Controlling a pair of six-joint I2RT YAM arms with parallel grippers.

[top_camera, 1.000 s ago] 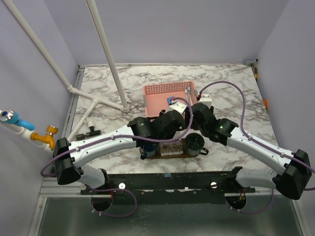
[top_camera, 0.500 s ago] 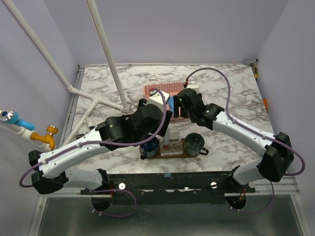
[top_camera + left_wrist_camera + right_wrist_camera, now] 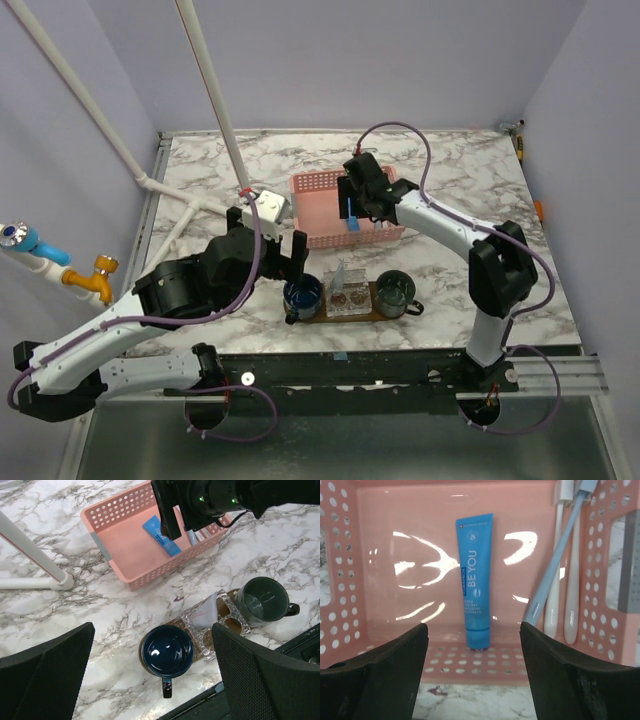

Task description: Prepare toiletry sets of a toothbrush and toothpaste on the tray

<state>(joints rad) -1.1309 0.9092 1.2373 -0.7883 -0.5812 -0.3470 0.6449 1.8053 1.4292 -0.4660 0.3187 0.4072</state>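
A blue toothpaste tube (image 3: 474, 580) lies flat in the pink basket (image 3: 410, 540), cap toward me. Beside it, several slim toothbrushes (image 3: 565, 585) lean in the basket's right corner; one is pale blue and the others are white. My right gripper (image 3: 475, 680) hangs open over the basket's near wall, in line with the tube and touching nothing. The left wrist view shows the same tube (image 3: 161, 535) and that gripper (image 3: 172, 510) above it. The brown tray (image 3: 176, 623) carries two cups. My left gripper (image 3: 157, 680) stands open, high above the dark blue cup (image 3: 167, 651).
A dark green cup (image 3: 262, 600) stands on the tray's right end. Between the cups sits a crinkly clear holder (image 3: 200, 630) with a pale pointed thing upright in it. White pipes (image 3: 215, 110) cross the back left of the marble table (image 3: 480, 180).
My left gripper has opened and drawn back to the left, away from the tray's middle. The right gripper has moved farther out, over the basket.
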